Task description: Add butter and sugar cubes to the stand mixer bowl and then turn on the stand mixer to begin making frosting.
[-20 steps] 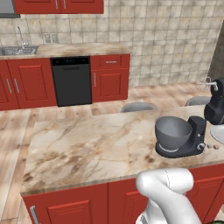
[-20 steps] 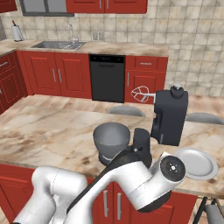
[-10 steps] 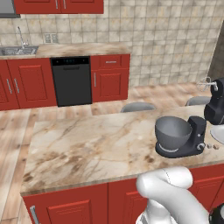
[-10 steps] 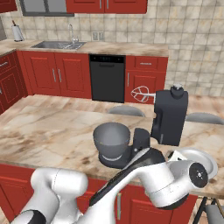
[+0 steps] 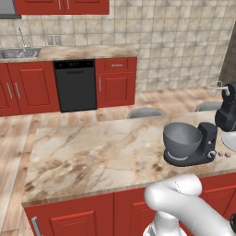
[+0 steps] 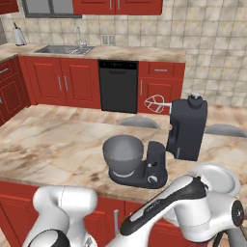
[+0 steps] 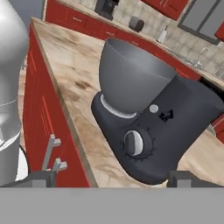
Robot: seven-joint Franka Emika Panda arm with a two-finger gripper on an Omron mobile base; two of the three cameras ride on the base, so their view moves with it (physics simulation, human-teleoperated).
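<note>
Marbled tabletop (image 5: 101, 152) carries the charcoal mixer (image 6: 185, 128), its head tilted back with the whisk (image 6: 155, 103) in the air, and the grey bowl (image 6: 123, 154) seated on the mixer's round base near the front edge. Two sugar cubes (image 5: 223, 155) lie on the tabletop just beside the base; a white plate (image 6: 219, 177) sits near them. Butter cannot be made out. The bowl looks empty in the hand view. Compared with the frames of a second ago, the scene is unmoved, but the arm's wrist has swung further right and lower in the right base view, above the tabletop's height. The hand camera looks slightly down at the silver knob (image 7: 134, 143) and the bowl from in front of the red cabinets (image 7: 41, 113). The fingers (image 7: 41, 178) stand spread, pinching nothing. Judged from this, no ingredient is added yet, and the arm is lining up low beside the mixer.
</note>
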